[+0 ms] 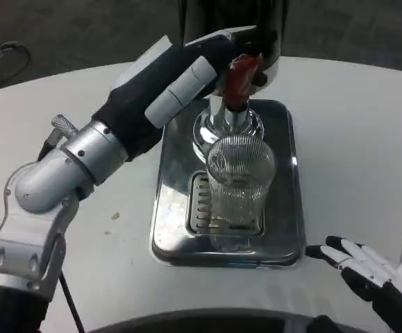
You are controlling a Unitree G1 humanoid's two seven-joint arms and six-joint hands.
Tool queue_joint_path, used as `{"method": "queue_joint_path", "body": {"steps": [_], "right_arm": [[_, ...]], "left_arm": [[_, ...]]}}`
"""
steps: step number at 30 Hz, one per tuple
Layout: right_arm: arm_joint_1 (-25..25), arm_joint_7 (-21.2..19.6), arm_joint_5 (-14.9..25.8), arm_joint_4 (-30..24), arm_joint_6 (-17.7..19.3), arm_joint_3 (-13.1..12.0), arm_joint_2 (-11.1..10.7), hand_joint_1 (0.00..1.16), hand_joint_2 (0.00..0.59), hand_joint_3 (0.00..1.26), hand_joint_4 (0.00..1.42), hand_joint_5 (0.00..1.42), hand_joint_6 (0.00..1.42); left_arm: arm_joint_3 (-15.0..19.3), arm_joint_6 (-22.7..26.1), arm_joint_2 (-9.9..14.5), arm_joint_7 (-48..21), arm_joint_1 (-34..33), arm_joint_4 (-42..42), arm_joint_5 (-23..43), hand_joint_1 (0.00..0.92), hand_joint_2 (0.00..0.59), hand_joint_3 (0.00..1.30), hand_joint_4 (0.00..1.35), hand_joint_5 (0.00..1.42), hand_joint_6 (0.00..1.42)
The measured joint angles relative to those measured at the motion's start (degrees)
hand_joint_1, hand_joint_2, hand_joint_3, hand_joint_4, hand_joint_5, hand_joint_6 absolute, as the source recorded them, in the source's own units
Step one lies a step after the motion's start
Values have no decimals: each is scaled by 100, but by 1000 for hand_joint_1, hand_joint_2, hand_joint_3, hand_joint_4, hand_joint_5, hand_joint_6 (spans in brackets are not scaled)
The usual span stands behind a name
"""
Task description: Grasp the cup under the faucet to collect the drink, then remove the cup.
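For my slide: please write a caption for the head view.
Left hand at the red tap lever; ribbed glass cup on the drip tray.

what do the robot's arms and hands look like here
The left arm is silver metal with rounded joint housings, a knurled knob and a thin black cable beneath it. The left hand has a black wrist cover, a white back and grey-white finger segments. The right hand has white-topped fingers with black tips and undersides.
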State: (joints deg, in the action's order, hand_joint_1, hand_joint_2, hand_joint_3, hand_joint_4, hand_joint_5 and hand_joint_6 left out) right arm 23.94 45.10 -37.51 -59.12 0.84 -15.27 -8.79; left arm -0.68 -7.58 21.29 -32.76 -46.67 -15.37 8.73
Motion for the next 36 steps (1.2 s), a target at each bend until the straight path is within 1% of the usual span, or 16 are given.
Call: {"method": "queue_joint_path", "body": {"steps": [4, 10, 17, 25, 29, 36], "right_arm": [[5, 0, -5, 0, -11, 10, 3, 312, 492, 105, 0, 0, 19], [9, 0, -5, 0, -38, 11, 5, 310, 492, 105, 0, 0, 18], [19, 0, -5, 0, -48, 7, 13, 308, 492, 105, 0, 0, 18], [24, 0, 6, 0, -48, -3, 32, 308, 492, 105, 0, 0, 18], [43, 0, 20, 0, -48, -13, 50, 308, 492, 105, 0, 0, 18], [59, 1, 47, 0, -48, -42, 103, 307, 492, 105, 0, 0, 18]], "left_arm": [[2, 146, -19, -99, -125, 26, 80, 0, 86, 237, 184, 316, 298], [2, 236, -39, -157, -172, 66, 93, 0, 86, 244, 187, 324, 307], [-18, 375, -6, -465, -319, 64, 90, 0, 87, 245, 188, 326, 309], [-45, 396, 38, -683, -320, 52, 71, 0, 86, 241, 186, 319, 301], [-45, 396, 39, -720, -319, 20, 72, 0, 92, 230, 175, 309, 297], [-54, 348, 51, -752, -317, 15, 11, 0, 85, 219, 166, 298, 276]]}}
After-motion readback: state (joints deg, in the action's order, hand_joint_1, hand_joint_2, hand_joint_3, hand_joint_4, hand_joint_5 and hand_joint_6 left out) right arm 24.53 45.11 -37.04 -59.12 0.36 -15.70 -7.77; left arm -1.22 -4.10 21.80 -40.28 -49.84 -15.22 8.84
